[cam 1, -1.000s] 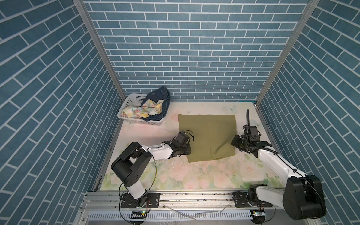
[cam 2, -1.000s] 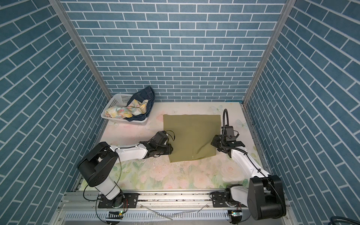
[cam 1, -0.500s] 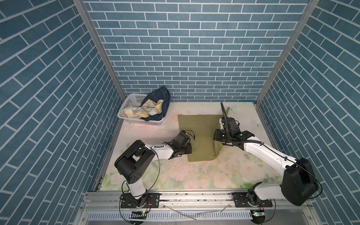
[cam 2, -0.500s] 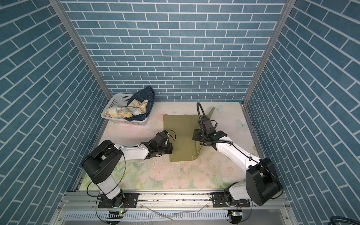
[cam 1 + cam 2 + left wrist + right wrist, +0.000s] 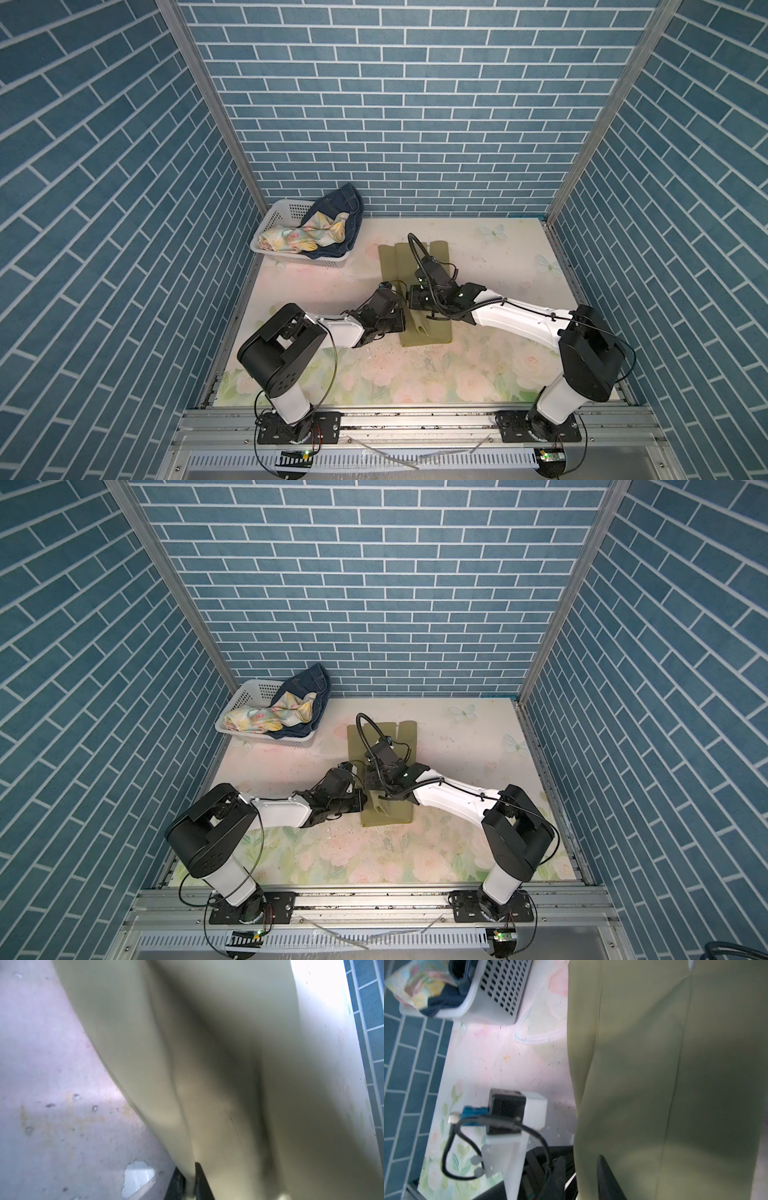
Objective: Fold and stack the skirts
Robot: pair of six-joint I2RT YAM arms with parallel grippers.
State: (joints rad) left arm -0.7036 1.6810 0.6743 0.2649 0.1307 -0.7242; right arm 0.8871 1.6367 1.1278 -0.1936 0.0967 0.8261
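The left claw (image 5: pixel 188 1171) is clamped tight on a fold of the olive skirt (image 5: pixel 228 1064), at the skirt's left edge in both top views. The right claw (image 5: pixel 580 1160) has its jaws parted, with the skirt's edge lying loose between them. The olive skirt lies mid-frame on the counter (image 5: pixel 498 266) as a narrow strip, rumpled where the claws meet. Up and to the left, the basket (image 5: pixel 284 210) holds the floral skirt (image 5: pixel 299 239) on top of the denim skirt (image 5: pixel 345 203).

Floral table (image 5: pixel 419 376) bears olive skirt (image 5: pixel 429 337); white basket (image 5: pixel 308 260).
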